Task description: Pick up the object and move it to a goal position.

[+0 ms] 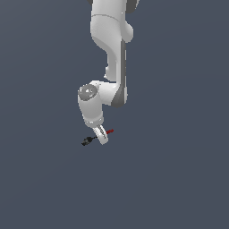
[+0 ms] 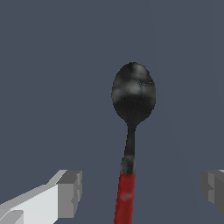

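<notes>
Plain slate-grey surface everywhere, no writing or labels to read, and the white arm reaches down over it with its claw low around the object. From the wrist view it's a spoon, black bowl and red handle, lying between the two grey fingertips, which stand wide apart and touch nothing, so the claw holds nothing.

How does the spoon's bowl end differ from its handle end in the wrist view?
The bowl is black, the handle dark red. The bowl is a broad oval, the handle a narrow straight rod. The bowl lies beyond the pincer, while the handle runs between its open fingers, touching neither. Both belong to one spoon.
</notes>
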{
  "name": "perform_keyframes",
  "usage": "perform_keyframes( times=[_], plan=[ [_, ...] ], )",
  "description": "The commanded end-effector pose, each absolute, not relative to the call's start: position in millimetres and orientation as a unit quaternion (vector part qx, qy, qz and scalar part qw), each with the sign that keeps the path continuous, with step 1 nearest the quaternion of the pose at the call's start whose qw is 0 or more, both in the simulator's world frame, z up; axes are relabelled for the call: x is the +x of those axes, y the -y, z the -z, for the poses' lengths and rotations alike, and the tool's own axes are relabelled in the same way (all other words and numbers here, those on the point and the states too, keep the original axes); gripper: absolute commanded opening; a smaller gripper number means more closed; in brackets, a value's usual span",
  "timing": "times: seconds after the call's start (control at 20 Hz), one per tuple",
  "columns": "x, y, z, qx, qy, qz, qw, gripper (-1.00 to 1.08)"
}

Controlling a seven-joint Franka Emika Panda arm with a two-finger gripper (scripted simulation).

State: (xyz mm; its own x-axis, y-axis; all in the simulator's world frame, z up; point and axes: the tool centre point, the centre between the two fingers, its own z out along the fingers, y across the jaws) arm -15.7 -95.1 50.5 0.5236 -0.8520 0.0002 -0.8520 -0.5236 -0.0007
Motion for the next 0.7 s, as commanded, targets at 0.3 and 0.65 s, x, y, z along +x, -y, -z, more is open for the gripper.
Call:
perform_keyframes(
  times=[0.3, 0.65],
  plan=[
    [-16.8, 95.4, -14.5, -0.872, -0.49, 0.0, 0.0, 1.0],
    [-16.0, 95.4, -10.4, -0.872, -0.49, 0.0, 0.0, -1.0]
  ],
)
